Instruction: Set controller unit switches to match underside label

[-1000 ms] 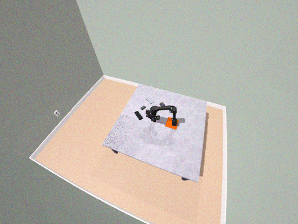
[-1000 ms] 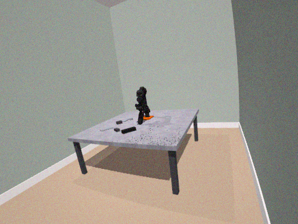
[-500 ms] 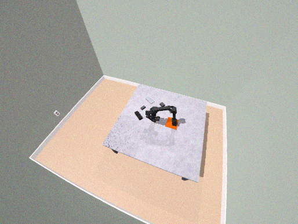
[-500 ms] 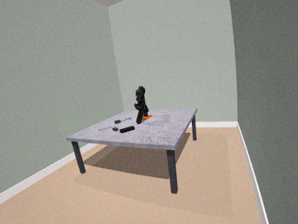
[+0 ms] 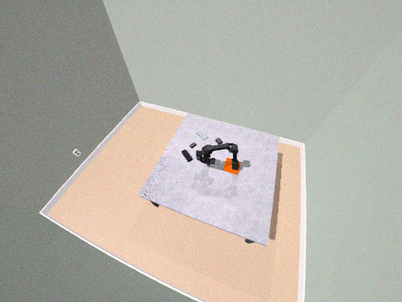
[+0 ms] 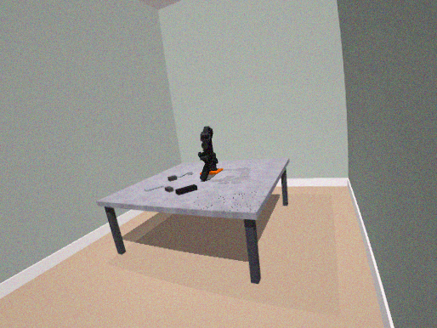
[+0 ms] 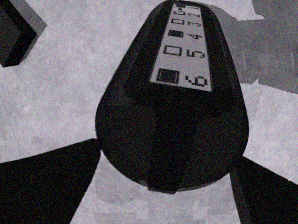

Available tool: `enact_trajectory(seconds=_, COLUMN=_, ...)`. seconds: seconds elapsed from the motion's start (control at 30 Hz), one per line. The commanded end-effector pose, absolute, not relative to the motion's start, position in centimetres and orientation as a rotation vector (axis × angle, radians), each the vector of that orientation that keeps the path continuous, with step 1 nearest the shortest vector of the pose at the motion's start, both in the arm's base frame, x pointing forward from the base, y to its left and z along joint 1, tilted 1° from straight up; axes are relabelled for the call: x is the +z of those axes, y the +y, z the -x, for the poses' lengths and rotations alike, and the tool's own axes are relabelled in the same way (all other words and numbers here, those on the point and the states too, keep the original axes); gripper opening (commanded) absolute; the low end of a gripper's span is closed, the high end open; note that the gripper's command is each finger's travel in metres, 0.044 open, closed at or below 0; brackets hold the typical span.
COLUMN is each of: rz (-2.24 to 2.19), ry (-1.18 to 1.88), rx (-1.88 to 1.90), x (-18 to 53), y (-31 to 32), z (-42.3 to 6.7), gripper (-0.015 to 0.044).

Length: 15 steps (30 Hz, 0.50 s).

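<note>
Our pincer [image 5: 207,159] [image 6: 206,171] [image 7: 168,157] seems clamped across the controller unit [image 5: 207,162] [image 6: 204,176] [image 7: 172,125], label towards the wrist camera. We should steady it, read 6 and 4 filled, 5 and 3 empty, then tilt gently until the blurred far squares read clearly.

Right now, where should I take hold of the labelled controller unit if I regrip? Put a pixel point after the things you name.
Grip the controller unit [image 7: 130,130] across its width, one finger [image 7: 55,172] per long side, probably nearer mid-length than the present hold by the rounded end beyond the 6. Approach from the underside: its label [image 7: 186,62] faces the wrist camera, which should keep the fingers off the switches.
</note>
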<state>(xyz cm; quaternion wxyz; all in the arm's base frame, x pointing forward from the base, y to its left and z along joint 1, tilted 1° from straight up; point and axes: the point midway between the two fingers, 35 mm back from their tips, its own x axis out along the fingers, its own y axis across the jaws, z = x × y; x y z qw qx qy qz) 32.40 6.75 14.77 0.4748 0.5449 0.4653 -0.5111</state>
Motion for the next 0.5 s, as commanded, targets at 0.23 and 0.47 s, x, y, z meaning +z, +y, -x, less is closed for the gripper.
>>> enact_trajectory(seconds=0.23, rz=-1.323, ry=1.15, rx=-1.278, x=13.55, y=7.39, z=-32.31, gripper=0.0336)
enact_trajectory(seconds=0.47, rz=-1.323, ry=1.15, rx=-1.278, x=13.24, y=7.85, z=-32.37, gripper=0.0336)
